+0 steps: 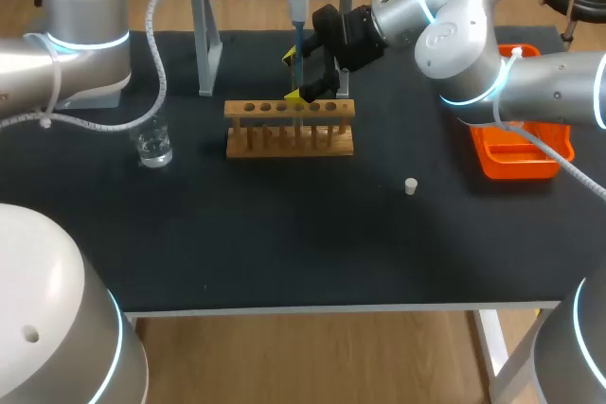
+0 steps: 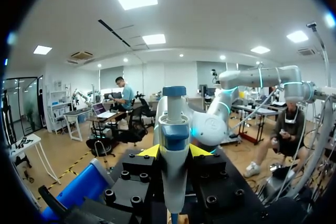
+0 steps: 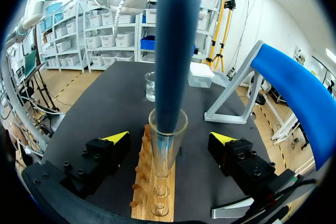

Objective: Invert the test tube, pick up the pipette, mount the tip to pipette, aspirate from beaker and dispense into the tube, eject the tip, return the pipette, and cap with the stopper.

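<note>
Table: pipette inside tube, right hand open around.

pipette top cut off, stopper — tiny

No print (labels, numbers, signs) is legible anywhere.

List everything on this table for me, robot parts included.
Table: one, black, under everything.
Rack: one, wooden, mid-table.
Test tube: one, clear, upright in the rack.
Pipette: one, white and blue, above the tube.
Tip: one, blue, on the pipette, reaching into the tube.
Beaker: one, clear, holding clear liquid, left of the rack.
Stopper: one, white, right of the rack.
Tray: one, orange, right edge.
Stand: one, grey and blue, behind the rack.
Left fingers: two, yellow-tipped, shut on the pipette.
Right fingers: two, yellow-tipped, open either side of the tube.
</note>
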Available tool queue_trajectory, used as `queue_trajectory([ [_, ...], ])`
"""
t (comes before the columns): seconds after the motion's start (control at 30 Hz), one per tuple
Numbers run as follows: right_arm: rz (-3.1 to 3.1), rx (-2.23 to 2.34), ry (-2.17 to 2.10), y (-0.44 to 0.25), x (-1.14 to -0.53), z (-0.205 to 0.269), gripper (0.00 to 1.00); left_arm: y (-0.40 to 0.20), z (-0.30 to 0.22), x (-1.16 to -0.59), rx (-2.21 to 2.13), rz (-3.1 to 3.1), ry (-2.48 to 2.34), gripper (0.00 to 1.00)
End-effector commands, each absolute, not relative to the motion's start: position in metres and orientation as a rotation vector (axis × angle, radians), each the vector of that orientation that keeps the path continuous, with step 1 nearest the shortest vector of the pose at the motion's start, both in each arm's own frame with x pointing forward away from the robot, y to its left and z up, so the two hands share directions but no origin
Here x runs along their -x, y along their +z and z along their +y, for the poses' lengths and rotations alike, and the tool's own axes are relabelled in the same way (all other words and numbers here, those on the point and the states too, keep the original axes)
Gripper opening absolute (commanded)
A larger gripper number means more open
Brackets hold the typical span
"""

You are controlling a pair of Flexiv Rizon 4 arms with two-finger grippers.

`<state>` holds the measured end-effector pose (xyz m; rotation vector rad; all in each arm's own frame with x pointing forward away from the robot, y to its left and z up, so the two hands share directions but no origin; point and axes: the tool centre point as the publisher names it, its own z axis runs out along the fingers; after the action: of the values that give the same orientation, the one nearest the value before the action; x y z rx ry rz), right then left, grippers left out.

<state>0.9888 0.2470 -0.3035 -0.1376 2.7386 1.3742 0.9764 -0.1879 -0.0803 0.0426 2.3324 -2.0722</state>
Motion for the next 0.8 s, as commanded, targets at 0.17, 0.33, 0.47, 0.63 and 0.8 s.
queue_trajectory([
  [0.17, 2.742, 0.139, 1.371, -0.303, -0.9896, 0.247, 1.0, -0.0787, -0.1872, -0.9754, -0.044, 2.33, -2.057, 0.0],
  [0.33, 2.742, 0.139, 1.371, -0.303, -0.9896, 0.247, 1.0, -0.0787, -0.1872, -0.9754, -0.044, 2.33, -2.057, 0.0],
  [0.47, 2.742, 0.139, 1.371, -0.303, -0.9896, 0.247, 1.0, -0.0787, -0.1872, -0.9754, -0.044, 2.33, -2.057, 0.0],
  [0.63, 2.742, 0.139, 1.371, -0.303, -0.9896, 0.247, 1.0, -0.0787, -0.1872, -0.9754, -0.044, 2.33, -2.057, 0.0],
  [0.8, 2.742, 0.139, 1.371, -0.303, -0.9896, 0.247, 1.0, -0.0787, -0.1872, -0.9754, -0.044, 2.33, -2.057, 0.0],
])
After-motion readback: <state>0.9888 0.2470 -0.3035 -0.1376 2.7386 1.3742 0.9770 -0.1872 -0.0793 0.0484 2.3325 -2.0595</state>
